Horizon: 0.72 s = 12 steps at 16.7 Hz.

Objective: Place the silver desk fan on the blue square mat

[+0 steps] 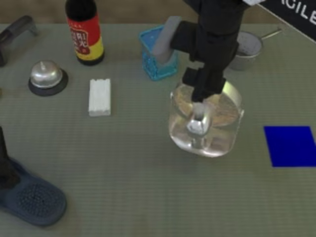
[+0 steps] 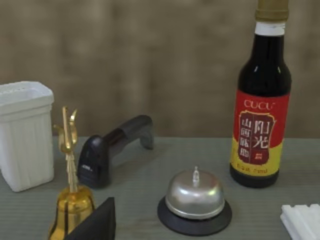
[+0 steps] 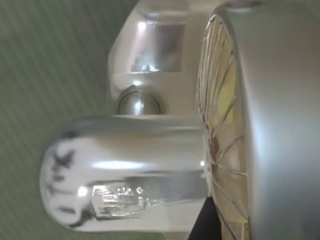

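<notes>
The silver desk fan (image 1: 205, 123) is in the middle of the table, chrome ring and tan grille facing up and its stubby hub (image 3: 125, 170) filling the right wrist view. My right gripper (image 1: 199, 101) reaches down onto it from the far side and is shut on it; one black fingertip (image 3: 202, 222) shows between the hub and the grille, the other is hidden. The blue square mat (image 1: 290, 145) lies flat at the right edge, apart from the fan. My left arm is parked at the left edge, its gripper (image 2: 200, 235) open with one fingertip (image 2: 95, 222) showing.
Behind the fan stand a light-blue mesh cup (image 1: 158, 54) and a metal strainer (image 1: 245, 49). At the left are a soy sauce bottle (image 1: 85, 32), a dome bell (image 1: 47, 75), a white block (image 1: 99, 97), a black scanner (image 1: 17, 34) and a dark blue brush (image 1: 34, 200).
</notes>
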Each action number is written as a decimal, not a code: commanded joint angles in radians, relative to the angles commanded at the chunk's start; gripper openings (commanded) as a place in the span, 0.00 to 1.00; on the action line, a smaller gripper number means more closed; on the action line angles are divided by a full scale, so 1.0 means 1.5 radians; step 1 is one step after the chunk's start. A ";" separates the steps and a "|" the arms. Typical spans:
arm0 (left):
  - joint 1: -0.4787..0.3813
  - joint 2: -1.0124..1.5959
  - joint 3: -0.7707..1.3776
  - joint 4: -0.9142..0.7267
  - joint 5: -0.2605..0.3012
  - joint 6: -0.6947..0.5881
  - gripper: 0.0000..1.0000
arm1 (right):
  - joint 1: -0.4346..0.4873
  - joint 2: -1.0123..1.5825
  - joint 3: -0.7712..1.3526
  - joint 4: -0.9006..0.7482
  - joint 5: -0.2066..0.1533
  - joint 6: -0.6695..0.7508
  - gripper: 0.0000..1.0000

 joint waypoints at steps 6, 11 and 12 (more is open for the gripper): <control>0.000 0.000 0.000 0.000 0.000 0.000 1.00 | -0.083 -0.076 -0.056 0.062 0.019 0.518 0.00; 0.000 0.000 0.000 0.000 0.000 0.000 1.00 | -0.160 -0.148 -0.133 0.087 0.013 0.955 0.00; 0.000 0.000 0.000 0.000 0.000 0.000 1.00 | -0.174 -0.161 -0.152 0.086 0.009 1.030 0.00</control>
